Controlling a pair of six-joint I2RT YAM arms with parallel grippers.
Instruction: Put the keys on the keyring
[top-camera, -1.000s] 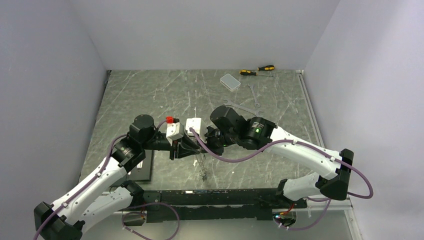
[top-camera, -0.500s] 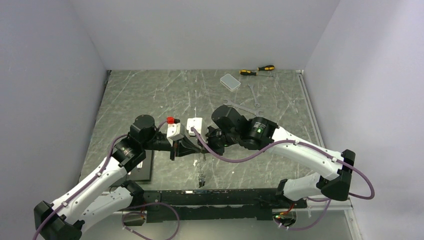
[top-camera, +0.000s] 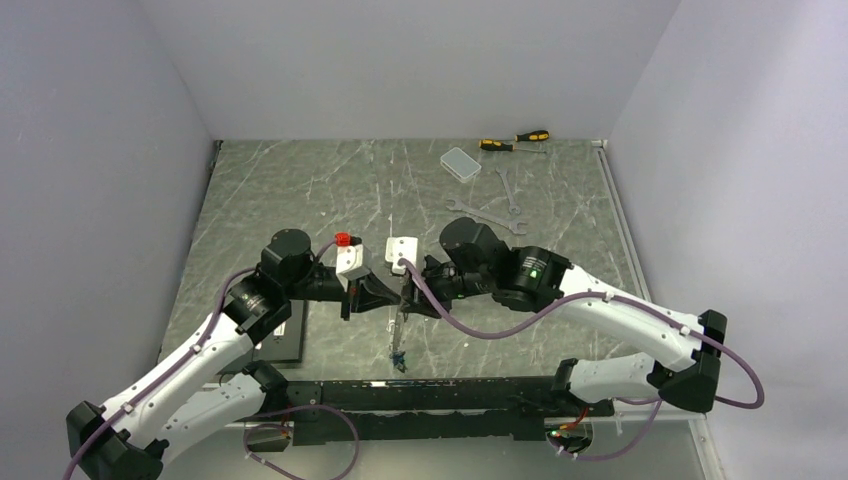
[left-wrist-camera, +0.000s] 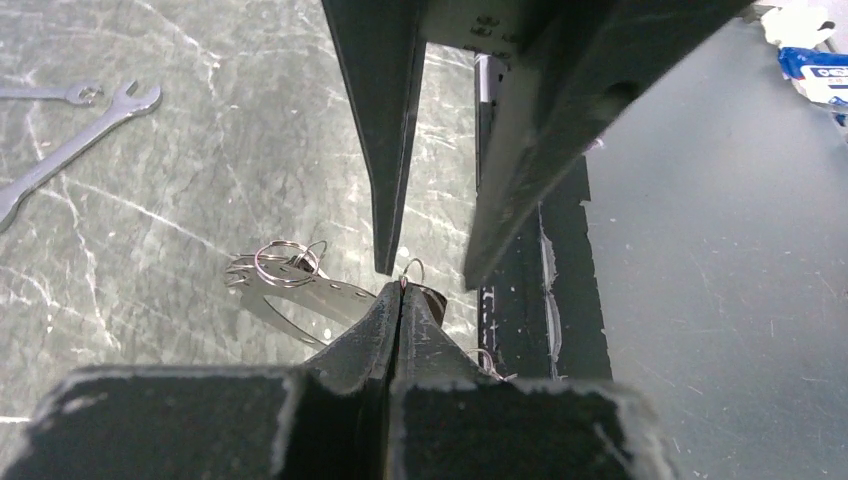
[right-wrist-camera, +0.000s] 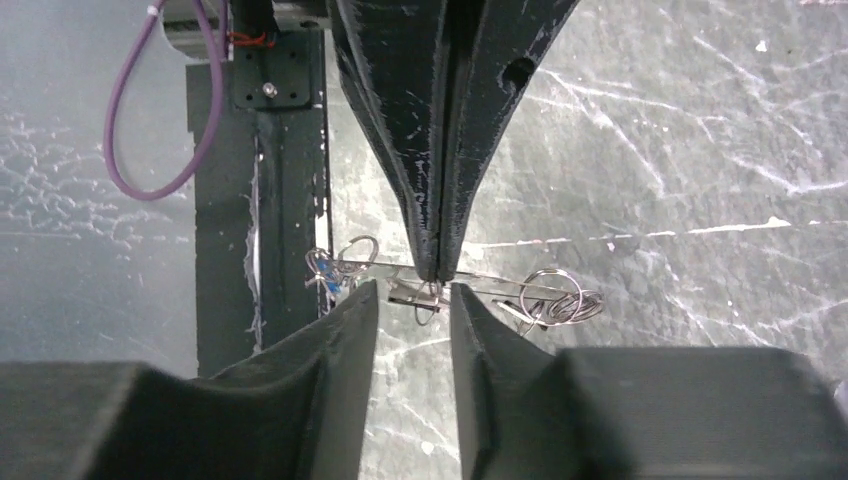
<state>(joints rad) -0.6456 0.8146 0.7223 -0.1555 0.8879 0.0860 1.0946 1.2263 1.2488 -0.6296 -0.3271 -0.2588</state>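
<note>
The keyring (top-camera: 399, 325), a flat metal strip with small wire rings on it, hangs between the two grippers over the near middle of the table, with the keys (top-camera: 398, 358) bunched at its low end. My left gripper (left-wrist-camera: 402, 287) is shut, pinching one small ring's wire at its tips. In the right wrist view the strip (right-wrist-camera: 500, 280) runs edge-on past those shut tips, with a blue-tagged key (right-wrist-camera: 325, 280) at one end and small split rings (right-wrist-camera: 560, 297) at the other. My right gripper (right-wrist-camera: 412, 300) faces the left one, open, its fingers either side of a small hanging loop and apart from it.
Two silver wrenches (top-camera: 485, 213) lie behind the arms. A clear plastic box (top-camera: 460, 163) and yellow-black screwdrivers (top-camera: 515, 140) sit at the back. A black pad (top-camera: 285, 340) lies at the near left. A black rail (top-camera: 430, 390) runs along the near edge.
My left gripper closed on the ring wire. My right gripper let go, opened, and its arm drew back to the right. The hanging bunch swung slightly left.
</note>
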